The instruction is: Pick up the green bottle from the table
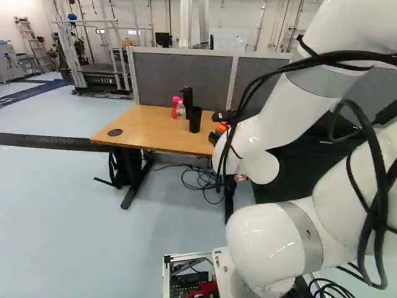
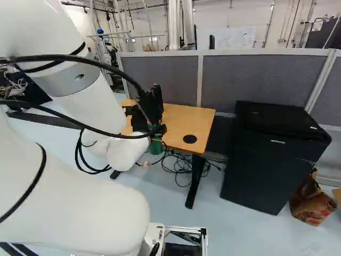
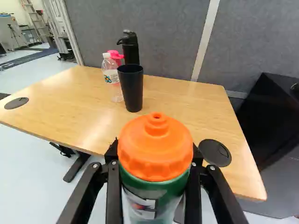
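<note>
The green bottle with the orange top is in the gripper. One black finger presses on each side of it. The fingers are about as far apart as the bottle is wide, and they look snug.

The hard part looks done. The bottle is upright by the near edge of the table. In the wrist view, floor shows on both sides of its low part. In the right base view, its green end hangs lower than that edge, with floor behind it. So I think it is off the table and out in front of the near edge. What is left, I guess, is just to keep a good hold and lift or back away without bumping the edge.

The black cup, the clear bottle, the pink-topped bottle and the tall black flask stand toward the far edge, well apart from the green one.

Some bits are hard to see. The wrist view cuts off the bottle's foot. The orange pads do not show. In the left base view the white arm hides most of the green bottle. The pink-topped bottle is partly behind the clear one.
</note>
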Tool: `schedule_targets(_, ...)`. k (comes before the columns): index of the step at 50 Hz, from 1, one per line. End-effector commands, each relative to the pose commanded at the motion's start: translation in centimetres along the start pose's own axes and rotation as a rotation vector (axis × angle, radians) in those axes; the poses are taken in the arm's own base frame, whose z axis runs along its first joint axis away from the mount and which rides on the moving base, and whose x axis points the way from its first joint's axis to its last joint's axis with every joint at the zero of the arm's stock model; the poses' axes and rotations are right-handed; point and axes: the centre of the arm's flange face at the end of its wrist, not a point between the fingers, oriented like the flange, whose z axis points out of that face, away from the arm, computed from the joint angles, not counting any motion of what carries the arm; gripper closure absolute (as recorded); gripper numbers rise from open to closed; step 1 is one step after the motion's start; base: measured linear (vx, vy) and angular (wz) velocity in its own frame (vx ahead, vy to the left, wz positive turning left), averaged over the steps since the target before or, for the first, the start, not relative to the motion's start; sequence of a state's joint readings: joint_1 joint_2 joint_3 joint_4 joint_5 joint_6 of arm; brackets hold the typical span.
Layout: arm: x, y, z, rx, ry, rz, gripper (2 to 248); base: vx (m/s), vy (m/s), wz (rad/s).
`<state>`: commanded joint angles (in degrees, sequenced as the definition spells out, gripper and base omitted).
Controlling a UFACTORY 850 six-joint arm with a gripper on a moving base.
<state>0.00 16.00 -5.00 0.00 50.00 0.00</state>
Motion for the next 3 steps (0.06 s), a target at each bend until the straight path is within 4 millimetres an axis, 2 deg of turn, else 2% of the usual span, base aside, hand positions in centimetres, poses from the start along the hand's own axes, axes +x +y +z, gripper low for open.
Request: schedule_targets(3, 0.0, 0.0, 0.0, 0.0, 0.0, 0.0, 132, 0.0, 0.0, 0.0)
